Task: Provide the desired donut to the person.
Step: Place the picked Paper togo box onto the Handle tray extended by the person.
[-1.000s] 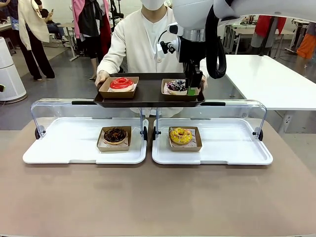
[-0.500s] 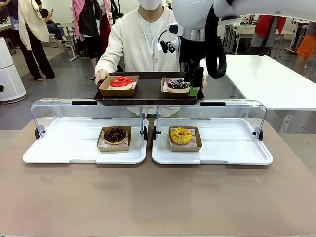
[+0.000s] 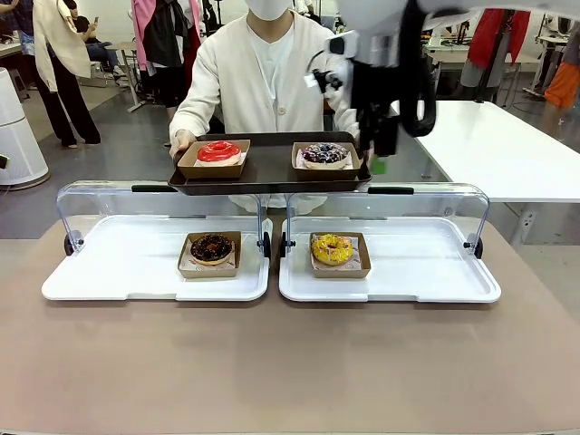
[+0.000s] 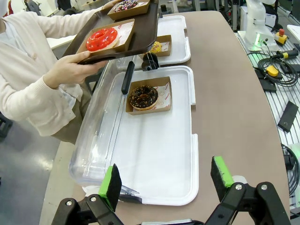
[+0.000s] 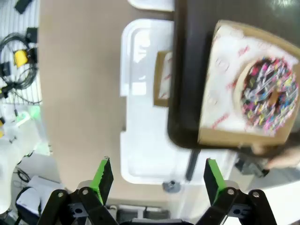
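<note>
Above the brown surface (image 3: 290, 362), a dark rectangular tray (image 3: 268, 174) is held level by the person in a cream-white buttoned cardigan (image 3: 263, 68), one hand (image 4: 70, 70) gripping its edge. Two cardboard holders are carried on the tray: a red-glazed donut (image 3: 217, 151) at its left end and a donut with multicoloured sprinkles (image 3: 324, 153) at its right end. Just beside the tray's right end, the right claw (image 3: 378, 161) is seen with its green-padded fingers (image 5: 103, 174) spread apart and nothing between them. Below the tray, a chocolate donut (image 3: 211, 247) and a yellow sprinkled donut (image 3: 332, 248) are set in holders on two white display trays (image 3: 136, 272) with raised clear lids. Near the chocolate donut's tray, the left claw (image 4: 166, 180) is held wide apart, empty.
</note>
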